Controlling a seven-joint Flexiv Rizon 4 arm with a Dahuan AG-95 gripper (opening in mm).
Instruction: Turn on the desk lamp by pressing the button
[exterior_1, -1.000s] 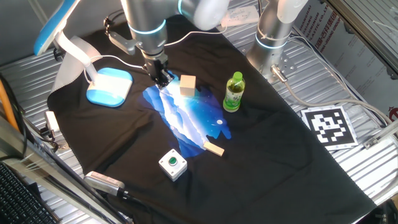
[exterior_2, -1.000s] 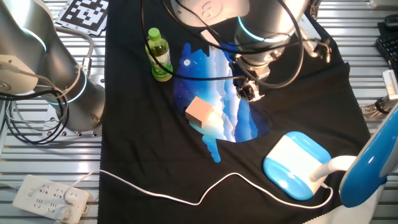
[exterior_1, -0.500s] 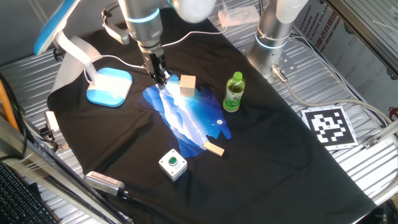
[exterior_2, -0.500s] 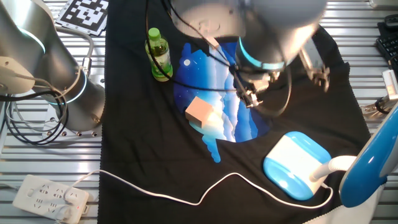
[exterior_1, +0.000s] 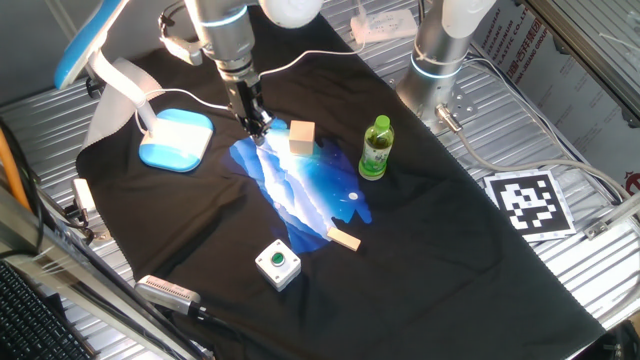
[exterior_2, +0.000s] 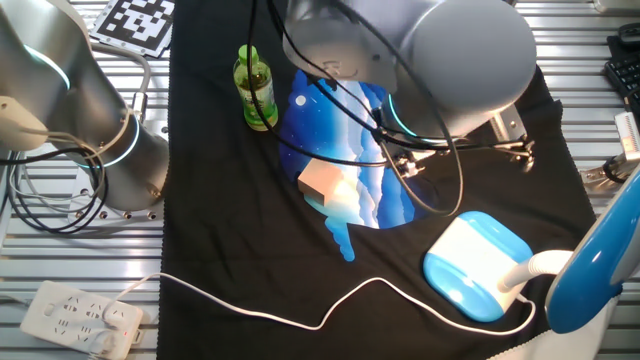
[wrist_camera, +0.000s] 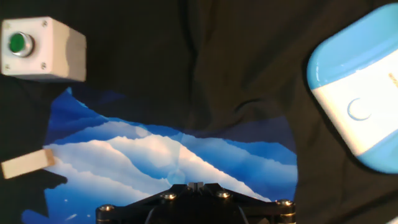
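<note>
The desk lamp has a light-blue and white oval base (exterior_1: 176, 138) at the left of the black cloth, a white neck and a blue head (exterior_1: 85, 45). The base also shows in the other fixed view (exterior_2: 477, 265) and at the right edge of the hand view (wrist_camera: 360, 93). The button (wrist_camera: 359, 109) is a faint pale ring on the white part of the base. My gripper (exterior_1: 258, 128) hangs over the blue mountain print, to the right of the base and apart from it. In the hand view its fingertips (wrist_camera: 195, 185) touch each other, empty.
A wooden block (exterior_1: 301, 137), a green bottle (exterior_1: 376, 148), a small wooden piece (exterior_1: 343, 238) and a white box with a green button (exterior_1: 277, 264) lie on the cloth. A white cable (exterior_2: 300, 315) runs from the lamp to a power strip (exterior_2: 80, 318) far from it.
The arm has turned at the wrist and the gripper fingertips have stayed in place. The objects on the cloth have not moved.
</note>
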